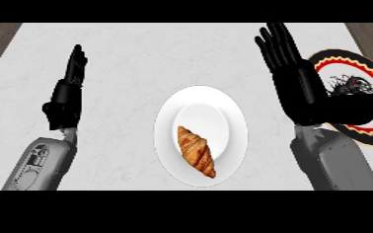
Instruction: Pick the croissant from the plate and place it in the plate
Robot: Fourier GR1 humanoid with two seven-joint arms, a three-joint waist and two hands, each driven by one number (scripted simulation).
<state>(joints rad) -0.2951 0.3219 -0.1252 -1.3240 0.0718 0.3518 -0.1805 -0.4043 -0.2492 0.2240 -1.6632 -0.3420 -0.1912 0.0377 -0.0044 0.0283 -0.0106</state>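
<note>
A golden-brown croissant (196,151) lies on the lower half of a plain white plate (218,101) in the middle of the counter. A second plate (350,64), with a black, red and yellow patterned rim, sits at the right edge and is partly hidden behind my right hand. My right hand (297,79) is open with fingers straight, to the right of the white plate and over the patterned plate's left side. My left hand (69,91) is open, fingers up, resting well to the left of the white plate. Neither hand touches the croissant.
The counter's top (138,54) is pale marble. Darker floor shows at the top corners beyond the counter's far edge.
</note>
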